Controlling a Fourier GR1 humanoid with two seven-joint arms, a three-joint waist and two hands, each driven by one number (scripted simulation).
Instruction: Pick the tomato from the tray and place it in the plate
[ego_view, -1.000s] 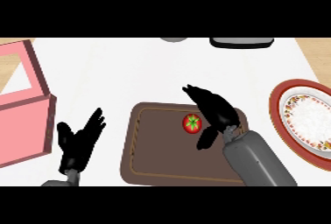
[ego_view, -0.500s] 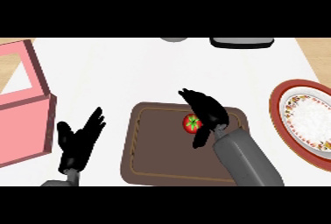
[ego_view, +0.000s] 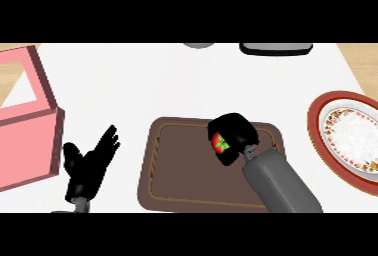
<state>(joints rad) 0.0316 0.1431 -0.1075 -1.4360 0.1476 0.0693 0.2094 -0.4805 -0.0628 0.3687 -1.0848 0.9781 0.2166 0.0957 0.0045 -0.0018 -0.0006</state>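
Right robot hand (ego_view: 235, 134) is curled round the small red tomato with green stalk (ego_view: 219, 142), over the dark brown rectangular tray (ego_view: 177, 165), evidently gripping for lift-off. Left robot hand (ego_view: 88, 162) rests open, near left. Round patterned plate (ego_view: 325, 131) waits at right.

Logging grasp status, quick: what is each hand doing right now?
Left hand: open, holding nothing, left of the tray.
Right hand: curled round the tomato over the tray.
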